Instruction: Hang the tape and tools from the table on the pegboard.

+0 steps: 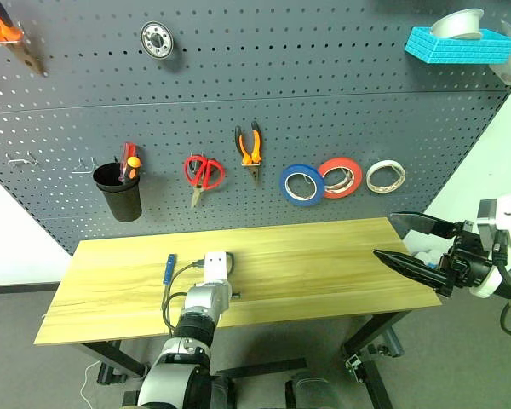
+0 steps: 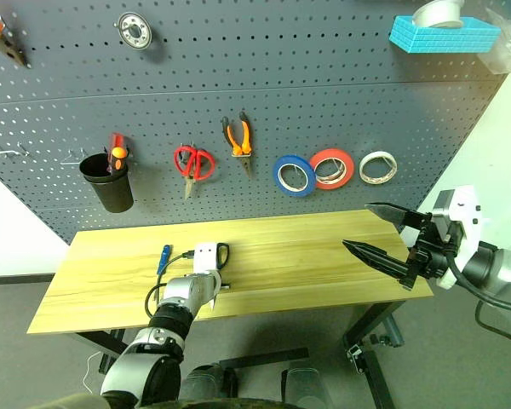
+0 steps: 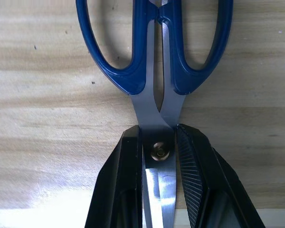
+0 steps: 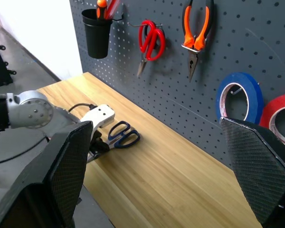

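L gripper (image 3: pixel 159 156) is down at the near edge of the table (image 1: pixel 324 273), fingers (image 3: pixel 194 175) clenched on the blue-handled scissors (image 3: pixel 156 61) right at the pivot, scissors lying flat on the wood w/ handles pointing toward the wall. Blue screwdriver (image 1: pixel 168 267) lies just beside it. R gripper (image 1: pixel 413 243) hangs off the table's right end, jaws spread wide, nothing in them. Further back on the pegboard (image 1: pixel 324 111): orange pliers (image 1: pixel 250 146) and blue tape (image 1: pixel 301 184) already hanging, next to red scissors (image 1: pixel 203 173), red tape (image 1: pixel 340 177), white tape (image 1: pixel 385 176), black cup (image 1: pixel 119 191).
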Controlling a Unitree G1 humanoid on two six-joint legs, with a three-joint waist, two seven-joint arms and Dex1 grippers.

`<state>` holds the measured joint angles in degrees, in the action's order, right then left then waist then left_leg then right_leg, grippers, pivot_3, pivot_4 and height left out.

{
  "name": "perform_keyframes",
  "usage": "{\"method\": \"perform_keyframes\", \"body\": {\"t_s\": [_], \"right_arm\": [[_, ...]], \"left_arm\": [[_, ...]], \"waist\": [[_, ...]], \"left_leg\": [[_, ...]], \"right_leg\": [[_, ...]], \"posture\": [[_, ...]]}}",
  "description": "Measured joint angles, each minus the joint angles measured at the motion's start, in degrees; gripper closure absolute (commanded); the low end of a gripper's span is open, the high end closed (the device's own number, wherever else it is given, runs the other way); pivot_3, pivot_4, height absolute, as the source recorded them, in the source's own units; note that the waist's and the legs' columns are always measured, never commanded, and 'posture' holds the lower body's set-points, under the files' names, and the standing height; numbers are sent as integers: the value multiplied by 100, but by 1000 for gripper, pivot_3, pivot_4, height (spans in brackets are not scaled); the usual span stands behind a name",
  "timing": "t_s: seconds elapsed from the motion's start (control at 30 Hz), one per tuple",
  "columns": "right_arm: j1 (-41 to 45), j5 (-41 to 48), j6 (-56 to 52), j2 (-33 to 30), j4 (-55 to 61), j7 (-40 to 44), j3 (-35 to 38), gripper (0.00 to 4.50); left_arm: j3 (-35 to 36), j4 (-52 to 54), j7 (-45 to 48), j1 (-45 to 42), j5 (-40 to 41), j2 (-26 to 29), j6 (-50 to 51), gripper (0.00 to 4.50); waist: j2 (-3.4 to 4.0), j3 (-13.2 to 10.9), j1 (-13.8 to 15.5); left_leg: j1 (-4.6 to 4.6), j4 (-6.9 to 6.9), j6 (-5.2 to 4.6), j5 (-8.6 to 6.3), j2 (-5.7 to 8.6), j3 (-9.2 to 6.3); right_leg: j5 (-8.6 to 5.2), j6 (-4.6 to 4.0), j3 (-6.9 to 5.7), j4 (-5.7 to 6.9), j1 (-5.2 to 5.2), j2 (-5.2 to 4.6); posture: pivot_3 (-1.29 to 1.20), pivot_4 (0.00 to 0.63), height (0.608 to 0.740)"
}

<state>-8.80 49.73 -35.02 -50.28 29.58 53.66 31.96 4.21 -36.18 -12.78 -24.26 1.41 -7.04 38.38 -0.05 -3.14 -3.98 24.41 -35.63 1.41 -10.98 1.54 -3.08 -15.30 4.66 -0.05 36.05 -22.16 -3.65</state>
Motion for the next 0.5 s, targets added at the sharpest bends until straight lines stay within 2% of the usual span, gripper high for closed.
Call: {"method": "perform_keyframes", "body": {"t_s": [0.23,0.5], "right_arm": [[12,-7,2,0,-9,4,-18,0],[113,252,-3,2,-43,90,87,0]], "left_arm": [[-897,874,369,452,-588,378,-870,3782],[-1486,1504,508,839,-1030,586,-1511,3795]], "waist": [[1,1,4],[1,-1,2]], "left_leg": [[2,2,0,0,-1,1],[2,3,-2,-2,-1,1]], "right_leg": [[0,-1,4,0,-3,-4],[-1,0,4,-2,-3,-4]], "posture": [[-202,23,717],[-204,24,717]]}}
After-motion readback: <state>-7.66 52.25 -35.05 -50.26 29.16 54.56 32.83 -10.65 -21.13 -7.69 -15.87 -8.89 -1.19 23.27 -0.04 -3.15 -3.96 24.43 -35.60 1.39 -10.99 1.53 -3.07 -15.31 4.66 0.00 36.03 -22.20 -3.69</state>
